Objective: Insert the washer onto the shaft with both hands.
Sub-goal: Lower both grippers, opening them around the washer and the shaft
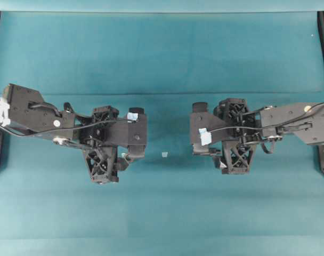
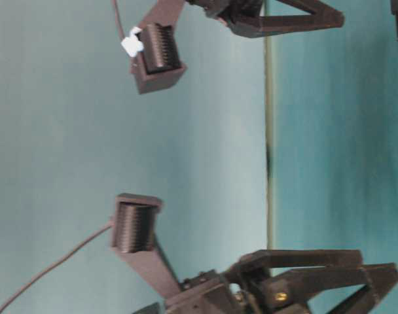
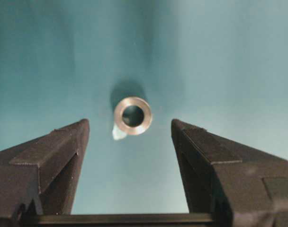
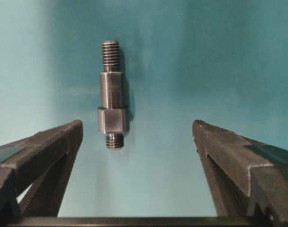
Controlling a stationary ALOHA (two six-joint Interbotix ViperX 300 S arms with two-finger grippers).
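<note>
Both grippers stood spread, holding nothing — the washer (image 3: 132, 115) lay on the cloth ahead of the left gripper (image 3: 130, 130), the shaft (image 4: 112, 93) ahead of the right gripper (image 4: 137, 130).

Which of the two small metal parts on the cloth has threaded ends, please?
The shaft, lying between the right end effector's open fingers, has threads at both thin ends. The washer, in front of the left end effector, is a plain smooth ring.
</note>
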